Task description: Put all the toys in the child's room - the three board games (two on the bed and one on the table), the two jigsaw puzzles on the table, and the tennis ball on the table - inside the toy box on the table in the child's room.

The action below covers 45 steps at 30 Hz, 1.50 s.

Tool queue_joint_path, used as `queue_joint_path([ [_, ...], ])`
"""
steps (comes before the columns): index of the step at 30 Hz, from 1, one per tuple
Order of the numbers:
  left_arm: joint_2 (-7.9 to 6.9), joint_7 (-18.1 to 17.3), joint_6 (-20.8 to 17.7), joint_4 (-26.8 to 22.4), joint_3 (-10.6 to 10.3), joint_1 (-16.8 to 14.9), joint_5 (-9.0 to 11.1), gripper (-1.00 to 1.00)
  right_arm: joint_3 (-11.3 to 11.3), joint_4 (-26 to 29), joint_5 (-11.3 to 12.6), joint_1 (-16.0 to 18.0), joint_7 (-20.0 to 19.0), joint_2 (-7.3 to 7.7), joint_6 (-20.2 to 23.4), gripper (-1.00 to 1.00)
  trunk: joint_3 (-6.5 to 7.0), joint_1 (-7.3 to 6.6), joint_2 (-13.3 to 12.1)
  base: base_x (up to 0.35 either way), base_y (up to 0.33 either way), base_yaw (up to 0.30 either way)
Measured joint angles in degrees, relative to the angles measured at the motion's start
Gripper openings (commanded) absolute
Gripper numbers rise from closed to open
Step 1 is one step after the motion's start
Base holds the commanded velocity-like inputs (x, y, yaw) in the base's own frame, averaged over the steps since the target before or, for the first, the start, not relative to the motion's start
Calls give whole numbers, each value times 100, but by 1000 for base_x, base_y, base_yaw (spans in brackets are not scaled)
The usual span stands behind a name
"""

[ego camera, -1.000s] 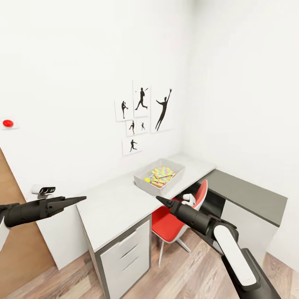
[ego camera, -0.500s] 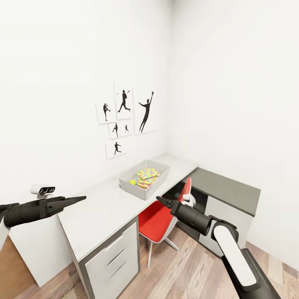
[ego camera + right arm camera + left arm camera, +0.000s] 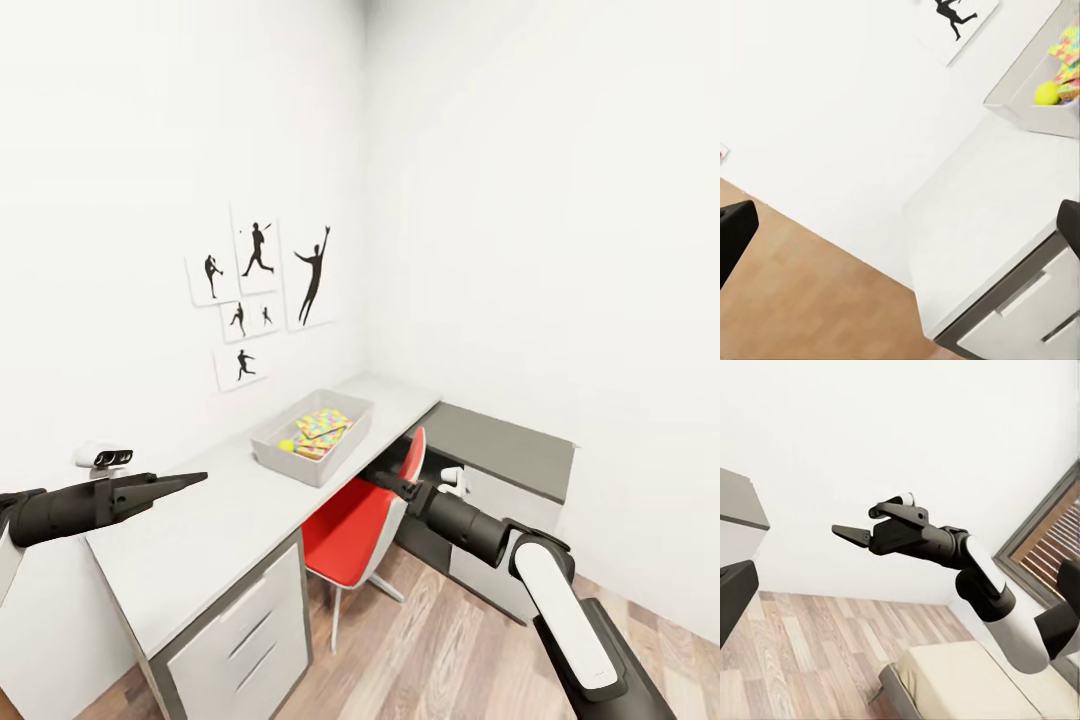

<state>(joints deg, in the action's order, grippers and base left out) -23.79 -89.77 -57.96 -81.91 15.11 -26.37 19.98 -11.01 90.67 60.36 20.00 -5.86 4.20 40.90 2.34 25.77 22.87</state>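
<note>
Your view has swung right since a second ago, so the table (image 3: 200, 540) and toy box (image 3: 285, 462) now sit further left. Both arms hold as before: left gripper (image 3: 196, 479) pressed together over the table's near edge, right gripper (image 3: 385, 482) open by the red chair (image 3: 355, 525). Jigsaw puzzles (image 3: 322, 424) and tennis ball (image 3: 286, 446) lie in the box at the table's back edge.

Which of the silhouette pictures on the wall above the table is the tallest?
The rightmost picture, showing a figure stretching one arm straight up. It spans the height of two rows of the smaller pictures beside it and hangs nearest the room's corner.
</note>
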Motion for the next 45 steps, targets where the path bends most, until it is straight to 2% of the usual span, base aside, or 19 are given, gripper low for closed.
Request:
queue_joint_path([
  [45,0,0,4,1,0,-1,-6,100,22,-46,1,0,1,0,0,100,204,-1,0,-15,14,-256],
])
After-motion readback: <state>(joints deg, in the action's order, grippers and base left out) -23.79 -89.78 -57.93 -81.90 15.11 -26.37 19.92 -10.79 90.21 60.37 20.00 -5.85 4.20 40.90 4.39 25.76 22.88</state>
